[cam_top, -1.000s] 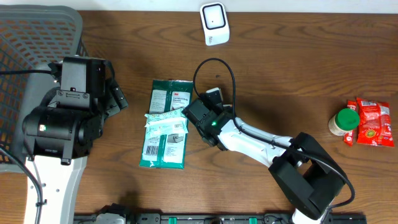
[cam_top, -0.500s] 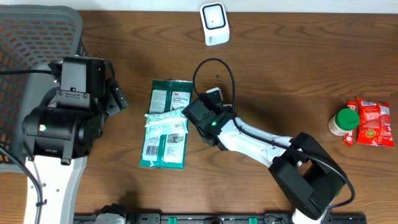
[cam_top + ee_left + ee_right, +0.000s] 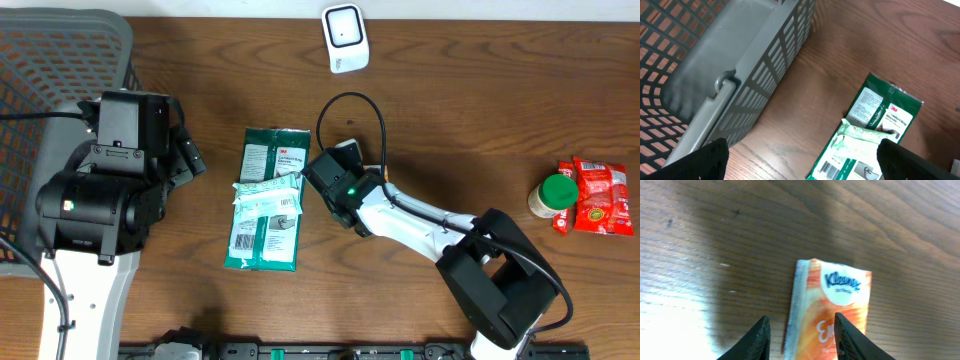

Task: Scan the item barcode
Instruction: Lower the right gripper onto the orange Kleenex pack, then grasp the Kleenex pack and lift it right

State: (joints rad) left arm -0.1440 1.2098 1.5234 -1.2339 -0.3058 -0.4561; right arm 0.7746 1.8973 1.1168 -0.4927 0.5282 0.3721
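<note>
An orange and white Kleenex tissue pack (image 3: 832, 310) stands between my right gripper's (image 3: 800, 325) fingers, which are closing on its lower part, a little above the wooden table. From overhead the right gripper (image 3: 341, 168) sits mid-table and the pack's pale end (image 3: 346, 150) points toward the white barcode scanner (image 3: 344, 38) at the back edge. No barcode shows on the pack. My left gripper (image 3: 802, 167) hangs open and holds nothing, over bare wood beside the grey basket (image 3: 740, 65).
A green glove packet with a barcode lies just left of the right gripper, a small pale packet on top. The grey basket (image 3: 40, 90) fills the far left. A green-lidded jar (image 3: 556, 193) and a red packet (image 3: 600, 197) lie at the right edge.
The right arm has shifted slightly to the right. The left arm has not moved.
</note>
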